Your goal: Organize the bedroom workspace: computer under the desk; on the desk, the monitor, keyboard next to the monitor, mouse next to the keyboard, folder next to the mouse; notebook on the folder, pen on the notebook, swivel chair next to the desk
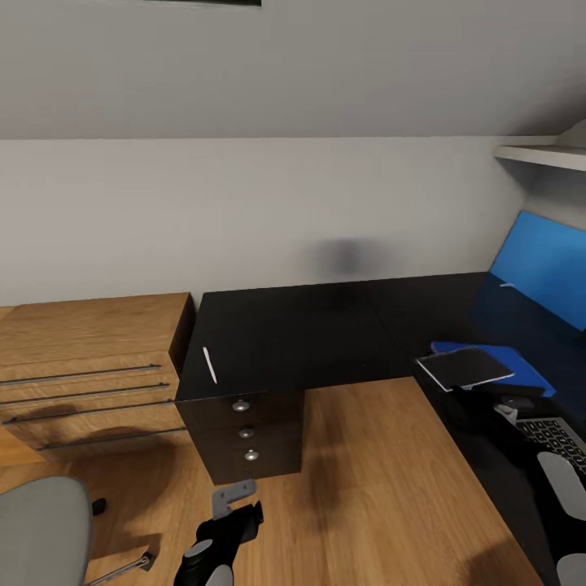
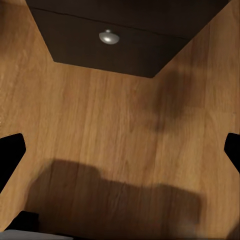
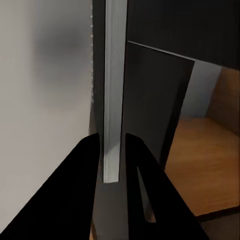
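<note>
Right gripper [image 3: 114, 165] pinching the grey notebook [image 1: 464, 368] over the blue folder [image 1: 521, 362], lower right; pen [image 1: 209, 364] still lying mid-left on the bench [image 1: 325, 334]; left gripper [image 2: 120, 150] spread wide.

1. We see a pale grey wall [image 1: 244, 212] across the back, with a sloped ceiling [image 1: 285, 65] above it that meets the wall along a straight line.
2. A soft dark shadow patch lies on the wall near its middle.
3. The floor [image 1: 366, 488] is warm wood planking, with blurred shadows on it.
4. At the left stands a light wood dresser [image 1: 81, 358] with long thin metal handles across its drawers, just beside the black furniture.
5. High at the right edge, a white shelf [image 1: 541, 155] juts out from the wall.
6. A dark frame edge shows at the very top of the ceiling area.
</note>
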Controlling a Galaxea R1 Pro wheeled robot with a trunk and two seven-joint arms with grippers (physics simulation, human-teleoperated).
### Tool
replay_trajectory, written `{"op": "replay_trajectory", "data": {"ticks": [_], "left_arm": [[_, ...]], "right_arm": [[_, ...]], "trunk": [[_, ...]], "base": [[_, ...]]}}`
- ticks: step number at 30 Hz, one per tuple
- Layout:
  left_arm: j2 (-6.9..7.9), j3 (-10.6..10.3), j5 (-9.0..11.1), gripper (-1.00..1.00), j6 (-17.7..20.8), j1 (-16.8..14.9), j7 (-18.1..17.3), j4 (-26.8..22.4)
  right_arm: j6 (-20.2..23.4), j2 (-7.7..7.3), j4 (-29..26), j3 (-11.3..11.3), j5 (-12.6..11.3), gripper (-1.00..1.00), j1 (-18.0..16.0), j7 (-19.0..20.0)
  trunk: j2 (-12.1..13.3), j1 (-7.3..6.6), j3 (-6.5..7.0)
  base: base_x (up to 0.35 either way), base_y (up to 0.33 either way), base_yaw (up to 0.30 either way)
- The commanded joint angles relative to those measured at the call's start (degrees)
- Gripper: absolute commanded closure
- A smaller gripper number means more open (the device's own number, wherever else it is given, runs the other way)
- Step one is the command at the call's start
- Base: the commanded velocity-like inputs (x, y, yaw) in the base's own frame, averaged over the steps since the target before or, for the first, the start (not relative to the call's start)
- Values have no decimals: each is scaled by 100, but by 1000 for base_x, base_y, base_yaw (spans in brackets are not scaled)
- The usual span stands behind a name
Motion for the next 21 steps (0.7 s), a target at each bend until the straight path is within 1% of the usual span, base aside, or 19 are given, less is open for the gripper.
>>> {"op": "replay_trajectory", "data": {"ticks": [1,3,5,6,7,8,9,11,12,15,16,18,21], "left_arm": [[-1,-13,31,-100,15,-5,41,9],[-2,-16,31,-100,15,-5,41,19],[-3,-20,32,-100,14,-6,37,27],[-3,-21,32,-100,14,-6,36,31],[-4,-21,32,-100,14,-6,35,32],[-4,-22,32,-100,14,-6,34,36],[-8,-23,32,-100,14,-6,34,39],[-17,-35,35,-100,14,-6,30,43],[-19,-65,37,-100,14,-6,31,47],[-19,-249,41,-100,11,-6,39,72],[-17,-329,41,-100,-4,-6,44,93],[-19,-409,41,-100,-39,-6,47,112],[-21,-461,36,-100,-64,-6,49,125]], "right_arm": [[8,2,4,-88,-8,100,-40,-77],[-80,4,4,-138,-7,100,-77,-153],[-350,9,4,-183,-5,100,-114,-253],[-589,13,5,-197,-4,100,-128,-328],[-713,14,5,-202,-3,100,-133,-367],[-1050,17,5,-207,1,100,-142,-483],[-1271,18,8,-209,3,100,-147,-563],[-1446,30,20,-210,16,100,-150,-620],[-1479,38,21,-211,22,100,-151,-628],[-1517,76,22,-212,6,100,-152,-610],[-1526,113,20,-214,0,100,-152,-600],[-1535,188,14,-223,-2,100,-152,-556],[-1537,241,9,-232,-2,100,-152,-418]], "trunk": [[-4,0,-6],[-4,0,-6],[-4,0,-6],[-4,0,-6],[-4,0,-6],[-4,0,-6],[-4,0,-6],[-4,0,-6],[-4,0,-6],[-4,0,-6],[-4,0,-6],[-4,0,-6],[-4,0,-6]], "base": [[0,0,0],[0,0,0],[0,0,0],[0,0,0],[0,0,0],[0,0,0],[0,0,0],[0,0,0],[0,0,0],[0,0,0],[0,0,0],[0,0,0],[0,0,0]]}}
